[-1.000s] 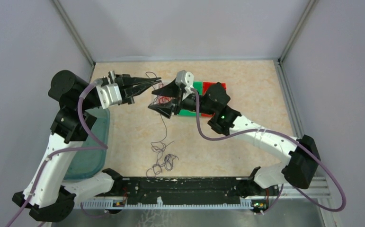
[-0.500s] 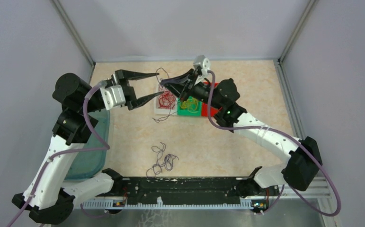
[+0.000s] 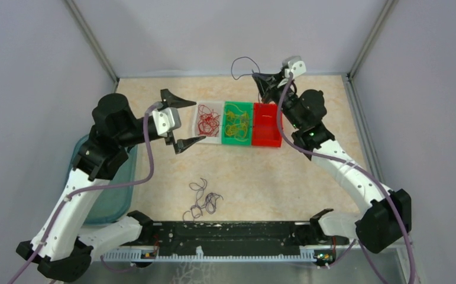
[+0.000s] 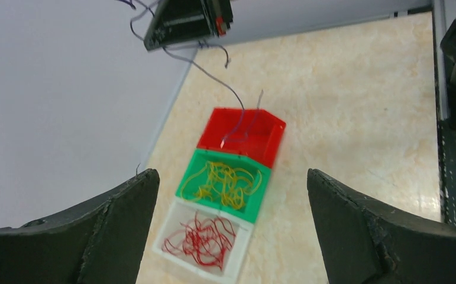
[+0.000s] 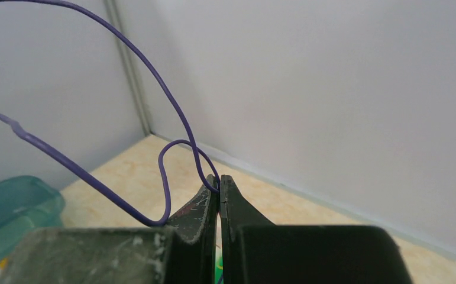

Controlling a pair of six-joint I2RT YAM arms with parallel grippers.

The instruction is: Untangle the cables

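From the overhead camera, we judge the job well along. The red cables (image 3: 206, 121) sit in a white bin (image 3: 216, 140) and the yellow cables (image 3: 237, 122) in the green bin (image 3: 238, 105) beside it. The red bin (image 3: 267, 137) at the right of the row looks bare of wire. A tangle of dark cables (image 3: 203, 201) lies on the table (image 3: 308, 177) at lower centre, not yet sorted. The right gripper (image 3: 260, 76) is raised at the upper right, beyond the red bin, with a purple cable (image 3: 243, 59) looping up from it against the wall. The left gripper (image 3: 200, 121) hovers just left of the white bin, spread wide and holding nothing, its arm bent over a teal tub (image 3: 104, 195).

In the left wrist view, the left gripper's fingers (image 4: 101, 231) frame all three bins from above. The purple cable (image 4: 213, 74) trails down from the right gripper (image 4: 187, 21) at the top of the frame towards the red bin (image 4: 272, 142). We cannot tell whether its lower end touches the bin floor.

In the right wrist view, the right gripper (image 5: 219, 188) is pressed together, pinching the purple cable (image 5: 154, 89) at the very tips. Two loops arc away to the upper left.
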